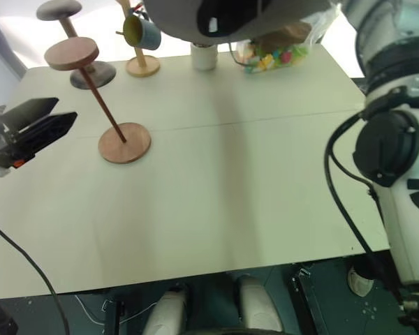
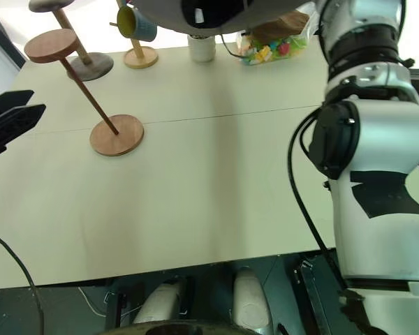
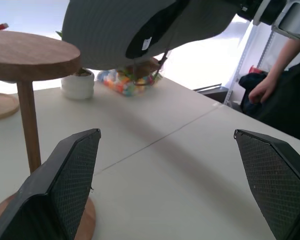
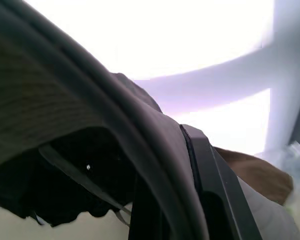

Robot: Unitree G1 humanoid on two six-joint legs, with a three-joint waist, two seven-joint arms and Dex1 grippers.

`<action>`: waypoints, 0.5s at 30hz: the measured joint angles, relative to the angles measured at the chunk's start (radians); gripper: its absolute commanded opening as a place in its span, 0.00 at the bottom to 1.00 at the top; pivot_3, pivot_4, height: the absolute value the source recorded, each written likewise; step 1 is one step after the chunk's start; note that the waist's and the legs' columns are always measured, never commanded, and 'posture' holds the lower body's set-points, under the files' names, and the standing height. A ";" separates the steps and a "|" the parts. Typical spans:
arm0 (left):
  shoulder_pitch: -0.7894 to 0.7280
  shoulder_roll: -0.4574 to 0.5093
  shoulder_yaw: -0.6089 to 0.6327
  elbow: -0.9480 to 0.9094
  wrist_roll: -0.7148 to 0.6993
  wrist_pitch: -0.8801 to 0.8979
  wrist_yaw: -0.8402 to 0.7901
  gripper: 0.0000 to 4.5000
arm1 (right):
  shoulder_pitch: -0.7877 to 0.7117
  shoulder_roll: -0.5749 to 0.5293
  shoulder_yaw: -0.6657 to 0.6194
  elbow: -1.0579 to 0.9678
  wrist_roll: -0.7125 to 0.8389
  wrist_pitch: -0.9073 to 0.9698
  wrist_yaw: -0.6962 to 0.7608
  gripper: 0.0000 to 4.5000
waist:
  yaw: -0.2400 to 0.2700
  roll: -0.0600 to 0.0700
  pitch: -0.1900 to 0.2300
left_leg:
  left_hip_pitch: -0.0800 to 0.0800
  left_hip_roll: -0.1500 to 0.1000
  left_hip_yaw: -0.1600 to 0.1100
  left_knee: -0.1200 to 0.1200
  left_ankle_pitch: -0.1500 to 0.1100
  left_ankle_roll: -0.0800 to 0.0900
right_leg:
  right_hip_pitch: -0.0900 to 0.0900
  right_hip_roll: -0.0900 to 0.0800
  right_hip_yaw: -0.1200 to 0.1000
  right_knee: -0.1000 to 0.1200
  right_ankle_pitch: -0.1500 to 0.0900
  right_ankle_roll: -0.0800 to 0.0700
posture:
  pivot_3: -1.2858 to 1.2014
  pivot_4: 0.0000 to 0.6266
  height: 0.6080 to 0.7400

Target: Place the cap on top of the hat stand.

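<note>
The grey sun hat is hanging high above the far side of the table, its brim pinched in the closed right gripper. The reddish-brown hat stand is standing well to its left, its disc bare. The left gripper, fingers wide and empty, is waiting near the stand. This is the carrying step; next the hat needs centring over the disc, then lowering.

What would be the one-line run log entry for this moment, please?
phase: carrying | cap: held aloft by right gripper, shut on brim | hat stand: top bare | left gripper: open, beside stand
</note>
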 measured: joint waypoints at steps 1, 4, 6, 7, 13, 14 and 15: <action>0.009 0.000 0.006 0.000 -0.001 -0.001 0.004 1.00 | -0.012 0.022 -0.008 0.011 0.004 -0.009 -0.008 0.01 | -0.003 0.000 0.000 | 0.000 0.000 0.000 0.000 0.000 0.000 | 0.000 0.000 0.000 0.000 0.000 0.000 | 0.52 0.24 1.00; 0.043 0.000 0.042 0.004 -0.006 -0.001 0.014 1.00 | -0.034 0.077 -0.028 0.047 0.017 -0.034 -0.030 0.01 | -0.011 0.000 0.000 | 0.000 0.000 0.001 0.000 0.000 0.000 | -0.001 0.000 0.000 0.000 0.000 0.000 | 0.52 0.24 1.00; 0.080 0.004 0.080 0.004 -0.018 0.000 0.013 1.00 | -0.047 0.108 -0.034 0.061 0.020 -0.045 -0.037 0.01 | -0.014 0.000 0.000 | 0.000 0.000 0.001 0.000 0.000 0.000 | -0.001 0.000 0.000 0.001 0.000 0.000 | 0.52 0.24 1.00; 0.109 0.009 0.104 0.003 -0.021 0.003 0.011 1.00 | -0.057 0.123 -0.038 0.069 0.021 -0.052 -0.042 0.01 | -0.015 0.000 0.000 | 0.000 0.000 0.001 0.000 0.000 0.000 | -0.001 0.000 0.000 0.001 0.000 0.000 | 0.52 0.24 1.00; 0.222 0.017 0.248 -0.002 -0.028 0.004 0.000 1.00 | -0.128 0.172 -0.075 0.085 0.037 -0.094 -0.061 0.01 | -0.017 0.000 0.000 | 0.000 0.000 0.002 -0.001 0.000 0.000 | -0.002 0.000 0.000 0.002 0.000 0.000 | 0.52 0.24 1.00; 0.230 0.017 0.270 -0.003 -0.037 0.004 0.002 1.00 | -0.137 0.185 -0.078 0.085 0.037 -0.104 -0.061 0.01 | -0.017 0.000 0.000 | 0.000 0.000 0.002 -0.001 0.000 0.000 | -0.002 0.000 0.000 0.002 0.000 0.000 | 0.52 0.24 1.00; 0.244 0.017 0.295 -0.004 -0.045 0.004 0.006 1.00 | -0.146 0.207 -0.083 0.085 0.037 -0.112 -0.061 0.01 | -0.018 0.000 0.000 | 0.000 0.000 0.002 -0.001 0.000 0.000 | -0.002 0.000 0.001 0.002 0.000 0.000 | 0.52 0.24 1.00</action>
